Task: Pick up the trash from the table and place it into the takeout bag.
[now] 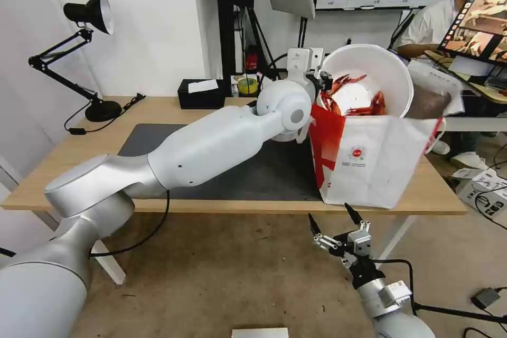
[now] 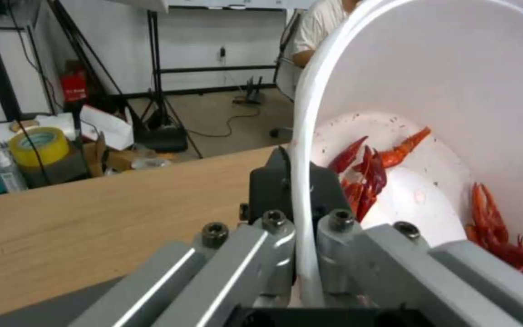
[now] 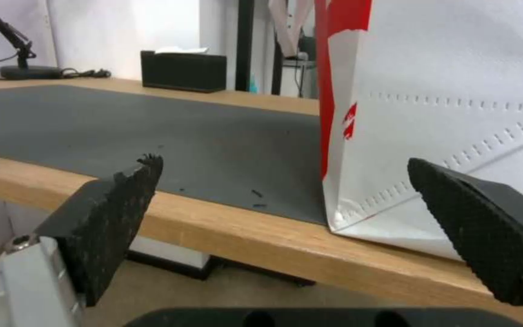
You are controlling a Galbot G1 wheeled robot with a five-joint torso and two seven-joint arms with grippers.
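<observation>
1. The light-wood table (image 1: 158, 116) carried a dark grey mat (image 3: 122, 122), with a black desk lamp (image 1: 87, 16) at its far left.
2. The left gripper (image 2: 301, 227) pinched the rim of the white bowl (image 1: 380, 71), tilted over the open takeout bag (image 1: 380, 169).
3. The right gripper (image 1: 332, 222) hung spread below the table edge; a black tissue box (image 1: 200, 92) and yellow tape roll (image 2: 34, 145) sat behind.

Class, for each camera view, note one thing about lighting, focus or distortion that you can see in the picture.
Head view: the table edge bows, wide-lens distortion. Left wrist view: the bowl wall is bright and almost featureless; the left gripper, clamped on its rim, looks soft up close. Right wrist view: the right gripper pads loom large; the takeout bag is evenly lit.
</observation>
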